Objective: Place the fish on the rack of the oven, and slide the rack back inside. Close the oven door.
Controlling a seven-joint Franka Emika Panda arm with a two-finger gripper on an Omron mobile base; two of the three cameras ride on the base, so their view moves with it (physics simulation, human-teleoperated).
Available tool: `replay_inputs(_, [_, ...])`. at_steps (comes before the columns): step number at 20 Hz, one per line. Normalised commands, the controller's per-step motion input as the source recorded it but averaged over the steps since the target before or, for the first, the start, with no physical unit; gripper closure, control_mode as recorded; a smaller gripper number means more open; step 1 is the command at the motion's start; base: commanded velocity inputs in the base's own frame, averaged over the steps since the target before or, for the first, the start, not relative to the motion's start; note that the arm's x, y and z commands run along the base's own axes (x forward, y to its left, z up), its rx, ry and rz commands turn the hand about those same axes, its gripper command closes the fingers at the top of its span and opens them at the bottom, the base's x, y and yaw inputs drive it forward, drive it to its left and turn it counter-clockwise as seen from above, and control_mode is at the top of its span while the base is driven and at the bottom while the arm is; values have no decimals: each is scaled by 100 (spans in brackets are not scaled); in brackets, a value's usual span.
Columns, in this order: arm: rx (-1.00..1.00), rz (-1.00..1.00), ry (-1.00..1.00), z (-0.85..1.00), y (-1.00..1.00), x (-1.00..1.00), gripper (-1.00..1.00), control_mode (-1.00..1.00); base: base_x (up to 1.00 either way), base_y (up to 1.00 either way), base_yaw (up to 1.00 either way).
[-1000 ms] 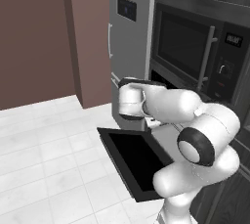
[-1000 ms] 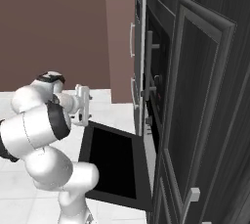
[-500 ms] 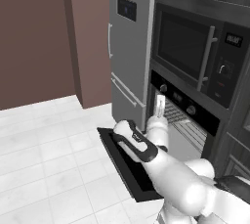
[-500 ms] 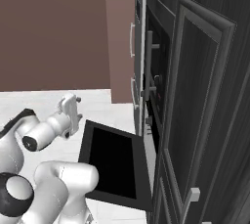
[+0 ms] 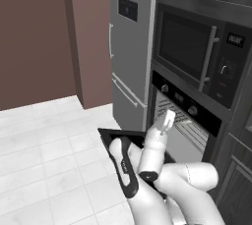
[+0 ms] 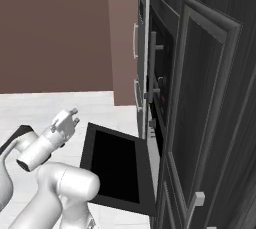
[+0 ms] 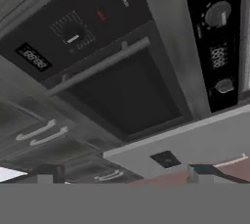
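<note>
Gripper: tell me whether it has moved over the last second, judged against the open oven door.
Yes. The gripper has swung from the oven door's far left corner back to beside the door's outer edge, well away from the oven front.

microwave (image 5: 194, 57) sits up in the dark cabinet wall, black, dark glass door, vertical bar handle (image 5: 209, 58) on its right side and a small display (image 5: 236, 39) above a knob. left of it stands the tall grey fridge (image 5: 129, 47) with a little dark panel (image 5: 127, 9) on its front. brown wall (image 5: 34, 37) further left, pale tiled floor (image 5: 44, 155) below. dark panelled cabinet door (image 6: 200, 103) at the right.
</note>
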Motion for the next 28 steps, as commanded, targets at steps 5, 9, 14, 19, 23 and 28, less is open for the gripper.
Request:
replay_inputs(5, [12, -50, -45, 80, 56, -64, -100, -100, 0, 0, 0])
replay_inputs(9, [9, -44, -36, 99, 54, -48, -100, -100, 0, 0, 0])
replay_inputs(14, [3, -30, -21, 98, 63, -47, -100, -100, 0, 0, 0])
replay_inputs(19, [-1, -15, -4, 100, 60, -47, -100, -100, 0, 0, 0])
replay_inputs(23, [-11, -8, 0, 100, 61, -48, -100, -100, 0, 0, 0])
replay_inputs(28, [-18, -3, 6, 100, 62, -42, -100, -100, 0, 0, 0])
